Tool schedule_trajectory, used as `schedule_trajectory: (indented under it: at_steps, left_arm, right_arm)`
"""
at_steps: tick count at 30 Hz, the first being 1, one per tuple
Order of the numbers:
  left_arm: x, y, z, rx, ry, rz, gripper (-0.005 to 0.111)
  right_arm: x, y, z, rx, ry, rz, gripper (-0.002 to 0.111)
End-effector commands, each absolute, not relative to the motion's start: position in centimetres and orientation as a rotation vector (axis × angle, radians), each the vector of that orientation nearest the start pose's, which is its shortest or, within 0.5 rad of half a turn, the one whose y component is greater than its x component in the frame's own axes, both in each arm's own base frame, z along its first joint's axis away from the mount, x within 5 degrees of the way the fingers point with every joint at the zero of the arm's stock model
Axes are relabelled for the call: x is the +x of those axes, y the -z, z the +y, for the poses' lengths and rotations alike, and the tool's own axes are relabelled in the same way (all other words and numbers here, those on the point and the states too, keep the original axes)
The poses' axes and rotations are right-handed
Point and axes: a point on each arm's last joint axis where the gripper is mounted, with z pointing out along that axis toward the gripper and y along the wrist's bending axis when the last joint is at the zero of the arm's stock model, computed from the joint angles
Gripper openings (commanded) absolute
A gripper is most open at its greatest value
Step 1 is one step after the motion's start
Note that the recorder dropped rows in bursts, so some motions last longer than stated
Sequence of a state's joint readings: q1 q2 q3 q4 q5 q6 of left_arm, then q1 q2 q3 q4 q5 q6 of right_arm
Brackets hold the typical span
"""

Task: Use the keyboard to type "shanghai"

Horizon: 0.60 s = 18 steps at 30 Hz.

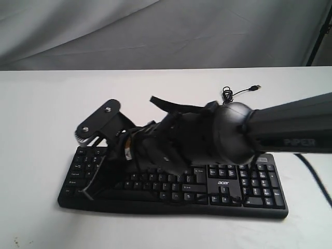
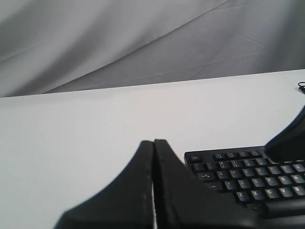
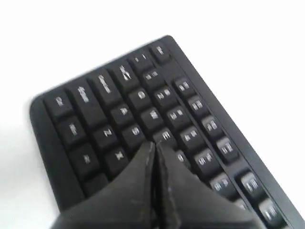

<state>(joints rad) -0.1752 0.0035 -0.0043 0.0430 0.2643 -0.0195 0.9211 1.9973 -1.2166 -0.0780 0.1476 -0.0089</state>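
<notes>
The black keyboard (image 1: 249, 188) lies across the near part of the white table, acer logo toward its right. My right arm reaches over it from the right. The right gripper (image 1: 91, 190) points down at the keyboard's left end, shut and holding nothing. In the right wrist view the right gripper (image 3: 155, 144) has its tips over the letter keys around S, D and E of the keyboard (image 3: 95, 107); whether they touch a key I cannot tell. The left gripper (image 2: 153, 141) is shut and empty, above bare table beside the keyboard's (image 2: 248, 177) Esc corner. It does not show in the exterior view.
The keyboard's thin black USB cable (image 1: 236, 93) lies loose on the table behind it, plug unconnected. A grey cloth backdrop (image 1: 155, 31) hangs behind the table's far edge. A dark part of the right arm (image 2: 288, 140) shows over the keyboard in the left wrist view.
</notes>
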Motion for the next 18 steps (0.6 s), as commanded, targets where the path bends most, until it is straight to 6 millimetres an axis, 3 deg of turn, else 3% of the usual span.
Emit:
schedule_trajectory:
  at_steps: [1,7,18]
  left_arm:
    - [5.4,-19.0,-0.9,0.165,0.107,1.736,0.000]
    - [5.4,-19.0,-0.9,0.165,0.107,1.736,0.000]
    - [5.4,-19.0,-0.9,0.165,0.107,1.736,0.000]
  right_arm:
    - [26.1,-14.7,36.7,-1.240,-0.363,2.112,0.000]
    - [27.4,-13.5,38.6,-1.250,-0.351,2.133,0.000]
    - [27.5,-12.4,38.9,-1.254,-0.353,2.144,0.000]
